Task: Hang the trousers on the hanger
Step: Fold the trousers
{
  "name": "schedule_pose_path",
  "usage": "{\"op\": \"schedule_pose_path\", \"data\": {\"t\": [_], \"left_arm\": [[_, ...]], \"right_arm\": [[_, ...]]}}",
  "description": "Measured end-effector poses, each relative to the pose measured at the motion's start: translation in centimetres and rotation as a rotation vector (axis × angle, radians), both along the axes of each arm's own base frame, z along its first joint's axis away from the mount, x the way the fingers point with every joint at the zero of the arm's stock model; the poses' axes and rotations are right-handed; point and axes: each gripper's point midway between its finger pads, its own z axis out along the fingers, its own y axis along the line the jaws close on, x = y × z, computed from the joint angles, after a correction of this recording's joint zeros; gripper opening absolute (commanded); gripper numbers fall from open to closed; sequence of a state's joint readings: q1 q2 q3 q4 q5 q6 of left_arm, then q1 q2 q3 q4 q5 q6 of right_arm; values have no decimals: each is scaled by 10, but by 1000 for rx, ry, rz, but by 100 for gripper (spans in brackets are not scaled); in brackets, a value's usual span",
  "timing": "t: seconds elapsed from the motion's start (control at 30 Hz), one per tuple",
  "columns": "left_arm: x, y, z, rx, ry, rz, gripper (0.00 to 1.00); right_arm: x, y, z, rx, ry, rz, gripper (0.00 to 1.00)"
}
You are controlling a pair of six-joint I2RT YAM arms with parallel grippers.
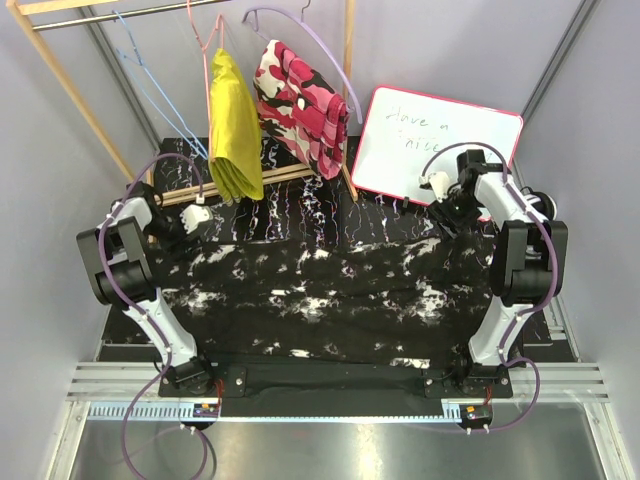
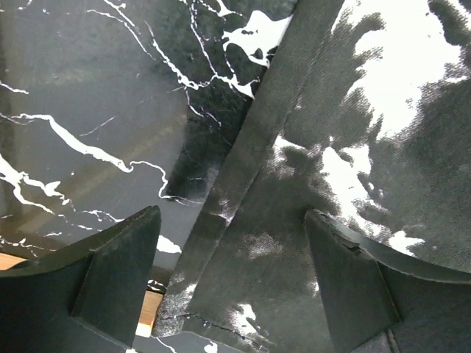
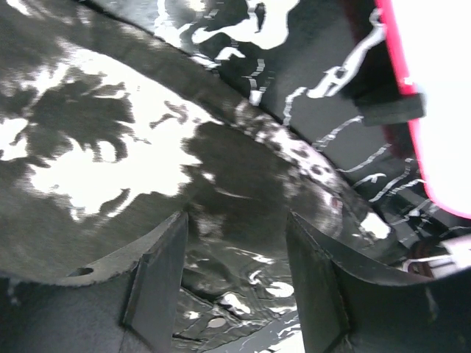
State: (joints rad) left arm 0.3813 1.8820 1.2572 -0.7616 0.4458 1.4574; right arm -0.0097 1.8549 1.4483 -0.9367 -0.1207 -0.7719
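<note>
While poised over trousers (image 1: pixel 320 290) spread flat on bench (image 1: pixel 300 200), grip nothing: left tool (image 2: pixel 232 220) agape astride a hemmed edge, right tool (image 3: pixel 235 220) agape above blotched cloth near whiteboard (image 1: pixel 450 150).

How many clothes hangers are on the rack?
3: a bare light-blue wire hanger, leftmost; a pink wire hanger under the yellow garment; a lilac hanger under the pink camouflage garment. Garments could hide more.
</note>
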Motion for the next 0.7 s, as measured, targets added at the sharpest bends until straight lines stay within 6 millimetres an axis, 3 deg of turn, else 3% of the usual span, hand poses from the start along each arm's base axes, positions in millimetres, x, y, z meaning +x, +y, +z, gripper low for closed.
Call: {"op": "schedule_pose_path", "data": {"t": [0.2,0.3,0.43,0.47,0.57,0.7], "left_arm": [[4,-2,0,6,-6,-11,85],[5,-4,0,-4,0,-15,79],[5,-8,-3,-26,41,-26,54],[4,-9,-4,-32,50,-29,39],[-1,-12,-5,-43,75,-38,16],[-4,-12,-4,-41,77,-42,0]], "right_arm": [[6,-18,1,-7,-9,-35,70],[8,-23,1,-7,-10,-48,70],[11,-23,5,-1,-17,-49,70],[12,-24,6,0,-21,-51,70],[15,-25,9,-1,-30,-48,70],[18,-28,10,7,-29,-51,78]]}}
